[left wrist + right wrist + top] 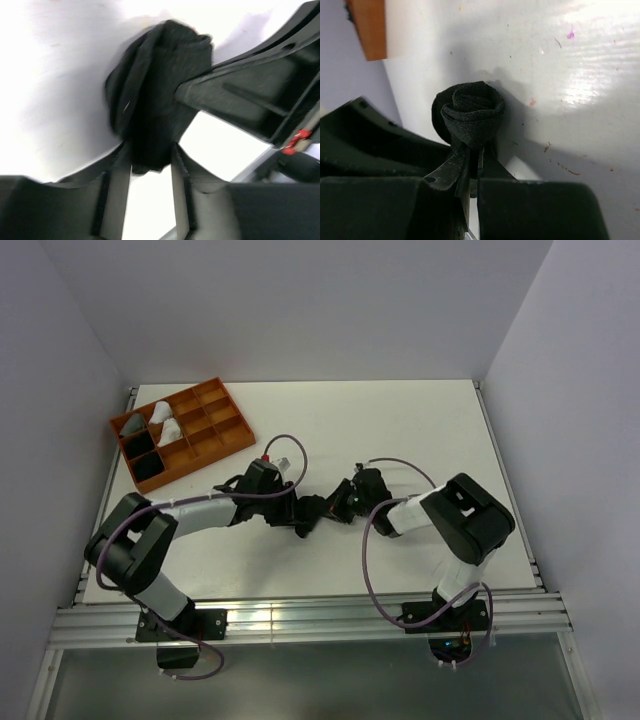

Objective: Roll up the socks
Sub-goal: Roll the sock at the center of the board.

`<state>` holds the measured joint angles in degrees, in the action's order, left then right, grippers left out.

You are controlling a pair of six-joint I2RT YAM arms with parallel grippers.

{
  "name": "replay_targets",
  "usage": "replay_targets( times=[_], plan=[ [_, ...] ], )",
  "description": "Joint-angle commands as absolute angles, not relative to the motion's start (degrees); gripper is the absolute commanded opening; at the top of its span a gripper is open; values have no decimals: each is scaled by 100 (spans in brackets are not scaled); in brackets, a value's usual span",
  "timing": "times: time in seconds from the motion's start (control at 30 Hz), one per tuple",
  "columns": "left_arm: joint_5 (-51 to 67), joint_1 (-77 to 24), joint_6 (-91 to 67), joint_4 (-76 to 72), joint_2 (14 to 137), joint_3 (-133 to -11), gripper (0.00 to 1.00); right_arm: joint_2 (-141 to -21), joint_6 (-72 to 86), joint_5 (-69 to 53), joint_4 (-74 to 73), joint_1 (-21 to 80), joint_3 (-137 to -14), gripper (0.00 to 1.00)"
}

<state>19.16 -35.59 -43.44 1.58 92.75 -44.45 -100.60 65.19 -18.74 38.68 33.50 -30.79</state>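
1. The black sock [470, 112] lies near the middle of the white bench [400, 430], where the two arms meet. It is wound into a tight spiral roll.

2. The right hand [472, 156] has its fingers pressed almost together, with only a thin slit between them. They pinch a fold of cloth at the near edge of the roll. In the right wrist view the spiral end of the roll faces the camera, just past the fingertips.

3. The left hand [150, 167] has its fingers parted, and the lower end of the roll sits between them. The cloth seems to meet both fingers, but the left wrist view is blurred. I cannot tell whether they squeeze it or only flank it.

4. In the left wrist view, one finger of the right hand reaches in from the right and touches the side of the roll.

5. From above, the two hands point at each other and nearly touch. The roll is mostly hidden between them.

6. An orange tray [200, 466] with compartments stands at the far left of the bench, well apart from the hands. Its left compartments hold a grey bundle [133, 425], two white bundles [165, 420] and two dark bundles [148, 468].

7. Small coloured specks dot the bench around the roll.
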Motion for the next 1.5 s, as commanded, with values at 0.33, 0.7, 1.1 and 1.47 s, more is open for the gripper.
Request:
replay_targets(
  times=[0.33,0.7,1.1,1.47],
  plan=[
    [-3241,-6106,-3323,563,7620,-4324,50,-9852,5274,-1204,-623,3718,-5158,0],
    [-4412,-6794,-2804,97,9034,-4851,54,-9879,5265,-1231,-1178,3779,-5414,1],
    [-4658,-7163,-2882,527,10221,-5432,52,-10020,5317,-1424,-1081,3779,-5423,6],
    [-4185,-6988,-3594,1169,10451,-5388,1,-9739,5510,-1871,-336,3709,-5107,39]
  ],
)
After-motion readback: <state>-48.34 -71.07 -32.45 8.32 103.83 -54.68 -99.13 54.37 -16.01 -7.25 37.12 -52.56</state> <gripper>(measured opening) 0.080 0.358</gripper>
